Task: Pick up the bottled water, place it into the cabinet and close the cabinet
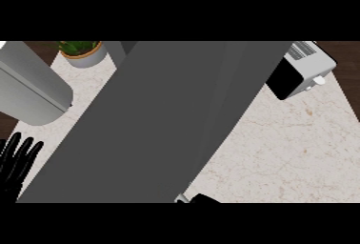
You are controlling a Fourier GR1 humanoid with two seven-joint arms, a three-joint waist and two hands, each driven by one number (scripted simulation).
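Head view looked steeply down at a pale marble counter (pixel 295 143), and most of the middle was covered by a broad dark grey panel (pixel 162 124) that ran slantwise from the top edge down to the lower left; it was probably the cabinet door seen from close above, though the view was too crowded to be sure. At the far left edge the left hand (pixel 17 159) stood with its black fingers straight and pointing up, holding nothing. Above it lay a rounded light grey shape (pixel 32 90) whose nature I could not tell. A small potted plant (pixel 83 51) sat in a pale pot near the top left, partly behind the panel. At the upper right a white and black toaster (pixel 302 69) rested on the counter, just beside the panel's edge. The bottle of water could not be seen anywhere. At the bottom edge, just right of the panel's lower end, a small black shape (pixel 204 198) with a pale bit beside it peeked in; whether that was the right hand, I could not tell.
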